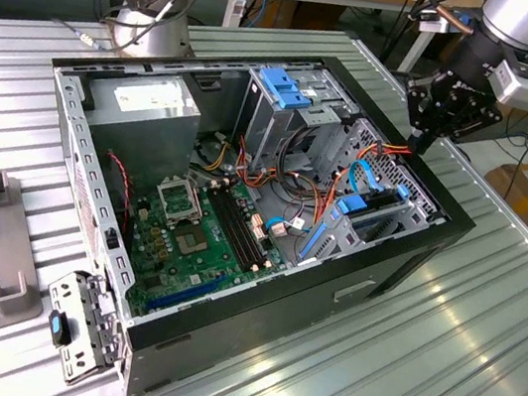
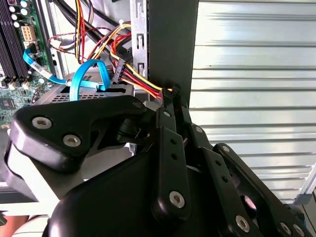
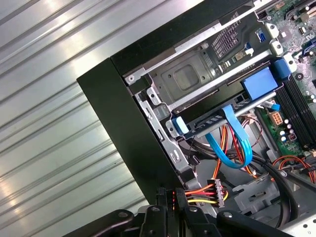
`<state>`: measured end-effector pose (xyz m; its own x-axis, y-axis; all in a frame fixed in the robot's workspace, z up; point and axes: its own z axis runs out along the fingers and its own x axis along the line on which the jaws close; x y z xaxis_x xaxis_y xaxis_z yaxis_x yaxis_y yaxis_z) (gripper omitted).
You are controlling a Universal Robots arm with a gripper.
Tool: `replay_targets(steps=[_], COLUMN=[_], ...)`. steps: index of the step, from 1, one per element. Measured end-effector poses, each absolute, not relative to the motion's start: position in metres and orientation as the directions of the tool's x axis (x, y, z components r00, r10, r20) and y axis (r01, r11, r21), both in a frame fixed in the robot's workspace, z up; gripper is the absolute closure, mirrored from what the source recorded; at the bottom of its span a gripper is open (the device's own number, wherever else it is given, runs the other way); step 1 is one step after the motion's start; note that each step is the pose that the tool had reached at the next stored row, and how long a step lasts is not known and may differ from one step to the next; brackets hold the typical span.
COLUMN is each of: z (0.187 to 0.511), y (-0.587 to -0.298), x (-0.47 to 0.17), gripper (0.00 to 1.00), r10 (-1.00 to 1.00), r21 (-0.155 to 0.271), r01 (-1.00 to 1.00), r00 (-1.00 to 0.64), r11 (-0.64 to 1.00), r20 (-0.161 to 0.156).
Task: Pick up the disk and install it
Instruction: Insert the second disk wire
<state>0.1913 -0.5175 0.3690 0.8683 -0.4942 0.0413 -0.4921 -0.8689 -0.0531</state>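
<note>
exterior view: gripper (image 1: 421, 143) hangs over the open computer case (image 1: 417, 244) at its drive-bay corner; the disk (image 1: 368, 207) appears seated in the bay. first wrist view: disk (image 3: 232, 111) lies in its slot, blue cable (image 3: 232, 143) looping nearby. second wrist view: fingertips closed, holding the power cable. installation looks largely done.

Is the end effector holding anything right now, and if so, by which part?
Yes, a power cable, by the wires near its connector. The black end effector sits at the edge of the open black computer case, its tips by the red, yellow and black power cable bundle.
</note>
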Motion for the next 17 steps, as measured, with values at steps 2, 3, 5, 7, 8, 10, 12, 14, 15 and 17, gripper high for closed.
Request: replay_targets(steps=[2, 3, 5, 7, 8, 10, 12, 14, 15, 17], z=[0.369, 0.369, 0.3684, 0.3679, 0.3679, 0.3679, 0.3678, 0.3678, 0.3679, 0.3678], y=[-0.5175, -0.5175, -0.5173, -0.5174, -0.5174, -0.5174, -0.5174, -0.5174, -0.5174, -0.5174], x=[0.1914, 0.1914, 0.1915, 0.1917, 0.1917, 0.1918, 0.1918, 0.1919, 0.1919, 0.192], gripper=[0.79, 0.78, 0.72, 0.72, 0.72, 0.72, 0.73, 0.84, 0.84, 0.84], r10=[-0.494, -0.494, -0.494, -0.494, -0.494, -0.494, -0.494, -0.494, -0.494, -0.494], r21=[-0.053, -0.053, -0.053, -0.053, -0.053, -0.053, -0.053, -0.053, -0.053, -0.053], r01=[-0.492, -0.492, -0.492, -0.492, -0.492, -0.492, -0.492, -0.492, -0.492, -0.492], r00=[0.868, 0.868, 0.868, 0.868, 0.868, 0.868, 0.868, 0.868, 0.868, 0.868], r11=[-0.869, -0.869, -0.869, -0.869, -0.869, -0.869, -0.869, -0.869, -0.869, -0.869], r20=[0.041, 0.041, 0.041, 0.041, 0.041, 0.041, 0.041, 0.041, 0.041, 0.041])
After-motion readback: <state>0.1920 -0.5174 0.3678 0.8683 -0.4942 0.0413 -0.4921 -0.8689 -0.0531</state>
